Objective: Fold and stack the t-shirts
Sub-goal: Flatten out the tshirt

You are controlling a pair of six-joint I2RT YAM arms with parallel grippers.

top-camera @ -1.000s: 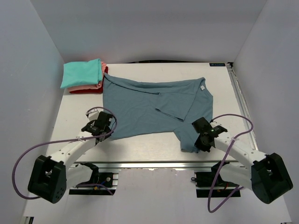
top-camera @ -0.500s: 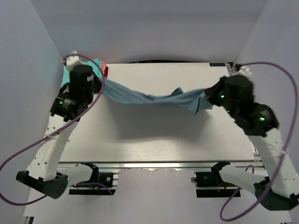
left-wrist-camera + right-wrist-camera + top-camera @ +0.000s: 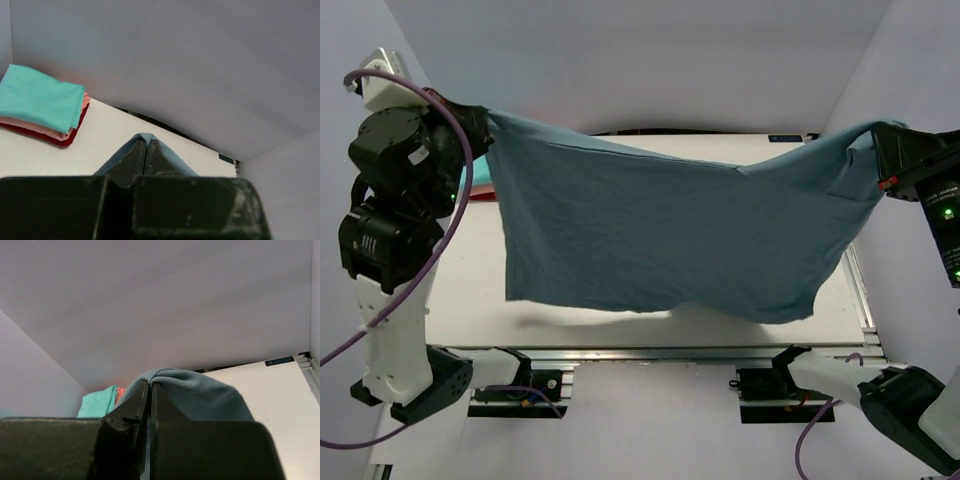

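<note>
left gripper (image 3: 146, 143) pinches one corner | right gripper (image 3: 150, 384) pinches the other | slate-blue t-shirt (image 3: 660, 235) hangs below, long axis gripper-to-gripper

Seen from above, the hanging slate-blue shirt (image 3: 660, 235) screens most of the surface (image 3: 470, 290). I can just make out the folded stack (image 3: 97, 401) there, between that cloth and the left arm (image 3: 395, 180). It shows plainly in the left wrist view, and as a teal-and-salmon sliver in the right wrist view. Cloth is pinched in the fingertips of the left gripper (image 3: 478, 118) and the right gripper (image 3: 878, 148). The right arm (image 3: 940, 210) runs off the picture's edge.
</note>
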